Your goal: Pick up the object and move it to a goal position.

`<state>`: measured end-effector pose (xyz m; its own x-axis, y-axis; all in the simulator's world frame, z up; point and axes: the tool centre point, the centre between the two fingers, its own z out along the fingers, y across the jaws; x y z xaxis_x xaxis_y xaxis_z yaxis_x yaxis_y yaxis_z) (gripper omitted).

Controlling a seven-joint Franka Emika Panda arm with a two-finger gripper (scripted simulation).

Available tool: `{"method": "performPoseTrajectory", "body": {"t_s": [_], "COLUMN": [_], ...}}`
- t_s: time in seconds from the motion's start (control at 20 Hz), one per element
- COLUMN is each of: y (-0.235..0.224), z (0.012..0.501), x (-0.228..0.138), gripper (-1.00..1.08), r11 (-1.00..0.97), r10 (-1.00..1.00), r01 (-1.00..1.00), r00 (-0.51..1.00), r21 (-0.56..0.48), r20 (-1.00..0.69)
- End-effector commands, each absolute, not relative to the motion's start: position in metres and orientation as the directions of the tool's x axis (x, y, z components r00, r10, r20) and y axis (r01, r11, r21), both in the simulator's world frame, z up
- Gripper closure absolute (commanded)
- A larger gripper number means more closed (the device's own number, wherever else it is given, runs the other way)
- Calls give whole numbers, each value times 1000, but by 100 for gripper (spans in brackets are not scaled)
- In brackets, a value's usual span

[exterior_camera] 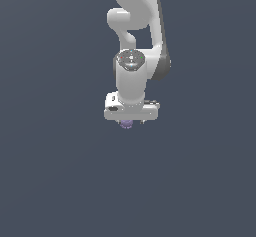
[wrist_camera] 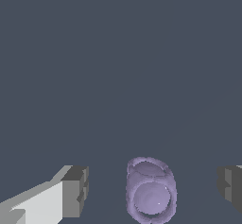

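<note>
The object [wrist_camera: 151, 191] is a small light-purple rounded lump that looks like a short cup or cylinder. In the wrist view it lies between the two grey fingertips [wrist_camera: 75, 191], with a clear gap on each side. My gripper [wrist_camera: 153, 187] is open around it and touches it on neither side. In the exterior view the white gripper [exterior_camera: 131, 122] points straight down, and only a sliver of the object [exterior_camera: 126, 125] shows under the hand.
A plain dark grey surface [exterior_camera: 60, 181] fills both views. The white arm [exterior_camera: 137, 41] rises above the hand.
</note>
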<state>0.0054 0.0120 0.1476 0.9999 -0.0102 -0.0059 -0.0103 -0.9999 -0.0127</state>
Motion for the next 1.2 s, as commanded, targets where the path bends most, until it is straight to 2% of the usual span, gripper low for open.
{"method": "performPoseTrajectory", "body": {"t_s": [0.0,0.75,1.15], "y": [12,13,8], "z": [148,146,129], "x": [5,0,-18], "gripper": [-92,-92,-92], "r11": [-1000,-1000,-1000], "r10": [-10,4,-18], "r01": [-10,4,-18], "r00": [1000,1000,1000], "r21": [-13,-21,-15], "r20": [-6,-21,-16]}}
